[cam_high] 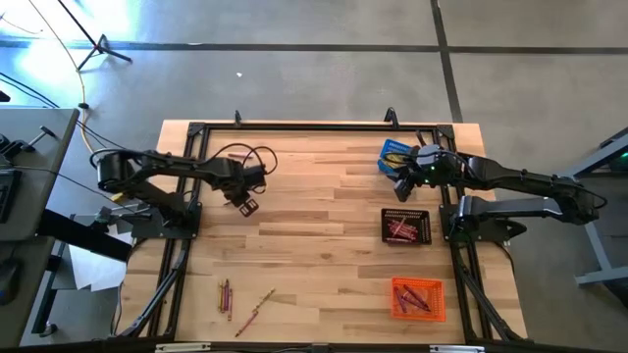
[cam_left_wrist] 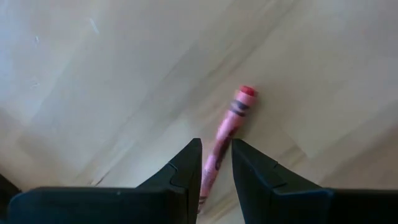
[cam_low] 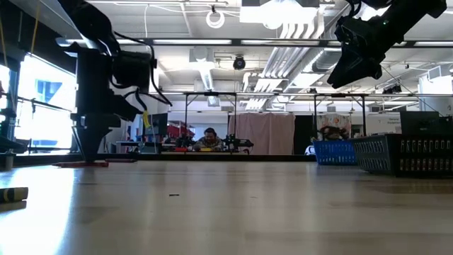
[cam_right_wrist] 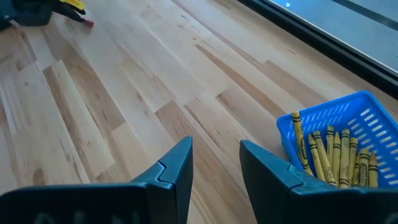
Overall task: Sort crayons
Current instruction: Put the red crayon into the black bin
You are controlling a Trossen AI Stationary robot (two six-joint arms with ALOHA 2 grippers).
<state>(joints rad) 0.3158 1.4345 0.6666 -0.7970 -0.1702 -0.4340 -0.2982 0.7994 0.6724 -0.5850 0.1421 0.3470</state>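
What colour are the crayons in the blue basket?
Yellow. The crayons in the blue basket show best in the right wrist view.

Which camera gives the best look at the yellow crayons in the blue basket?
The right wrist view: the yellow crayons lie side by side in the blue basket, labels visible. The high view shows only a yellow patch, partly under the right arm. The low view shows just the basket's side. The left wrist view misses them.

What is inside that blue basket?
The blue basket holds yellow crayons, lying side by side along its length. Whatever lies beneath them, or in the part beyond the picture's edge, cannot be seen.
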